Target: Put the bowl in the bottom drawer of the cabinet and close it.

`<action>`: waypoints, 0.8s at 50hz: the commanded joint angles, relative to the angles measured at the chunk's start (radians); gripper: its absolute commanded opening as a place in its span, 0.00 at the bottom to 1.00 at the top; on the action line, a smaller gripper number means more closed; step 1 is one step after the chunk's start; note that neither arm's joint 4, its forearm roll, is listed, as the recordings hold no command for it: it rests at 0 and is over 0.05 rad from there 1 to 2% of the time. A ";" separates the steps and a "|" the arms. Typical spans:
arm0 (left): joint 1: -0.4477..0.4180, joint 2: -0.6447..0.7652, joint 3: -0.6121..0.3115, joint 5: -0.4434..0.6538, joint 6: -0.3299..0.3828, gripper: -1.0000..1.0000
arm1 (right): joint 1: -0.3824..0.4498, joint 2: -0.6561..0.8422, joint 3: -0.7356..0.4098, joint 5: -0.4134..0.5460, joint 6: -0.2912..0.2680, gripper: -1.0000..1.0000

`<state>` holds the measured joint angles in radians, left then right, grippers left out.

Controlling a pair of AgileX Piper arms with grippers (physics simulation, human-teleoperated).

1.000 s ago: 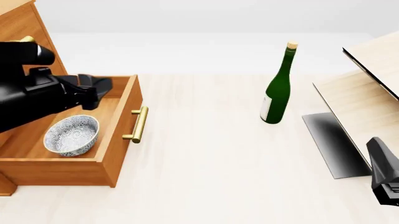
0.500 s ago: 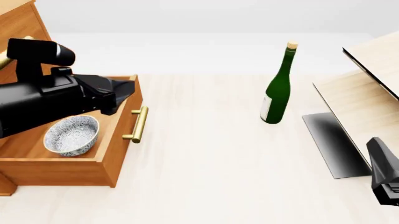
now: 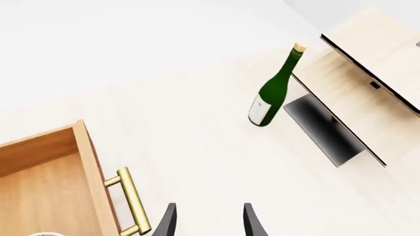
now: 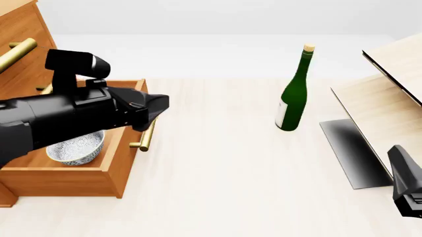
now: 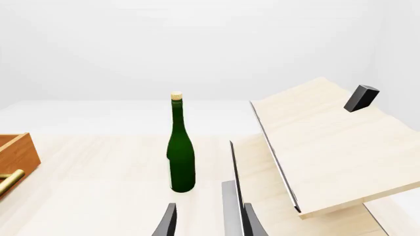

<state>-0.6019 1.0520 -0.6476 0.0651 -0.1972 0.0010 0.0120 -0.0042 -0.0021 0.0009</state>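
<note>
Two pincers are seen. The right pincer (image 5: 206, 223) is parked low at the near right of the surface (image 4: 218, 177), fingers parted and empty. The left pincer (image 4: 158, 106) is held above the brass handle (image 4: 146, 133) of the bottom drawer (image 4: 122, 163), fingers apart, gripping nothing. The bowl (image 4: 78, 147) is seated inside that pulled-out drawer, partly hidden by the arm. Farther off, a green bottle (image 4: 293, 94) is stood upright. The cabinet (image 4: 20, 44) is at far left.

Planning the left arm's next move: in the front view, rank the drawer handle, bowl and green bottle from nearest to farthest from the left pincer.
1. Drawer handle, just below the left pincer.
2. Bowl, in the open drawer, further left.
3. Green bottle, far right.
</note>
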 commanded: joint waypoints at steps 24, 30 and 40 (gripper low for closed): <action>-0.095 0.119 0.020 -0.073 -0.142 1.00 | 0.000 0.000 0.000 0.000 0.000 1.00; -0.108 0.140 0.033 -0.093 -0.177 1.00 | 0.000 0.000 0.000 0.000 0.000 1.00; -0.101 0.146 0.061 -0.118 -0.228 1.00 | 0.000 0.000 0.000 0.000 0.000 1.00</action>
<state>-0.7008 1.1842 -0.6094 -0.0287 -0.3780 0.0010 0.0120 -0.0042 -0.0021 0.0008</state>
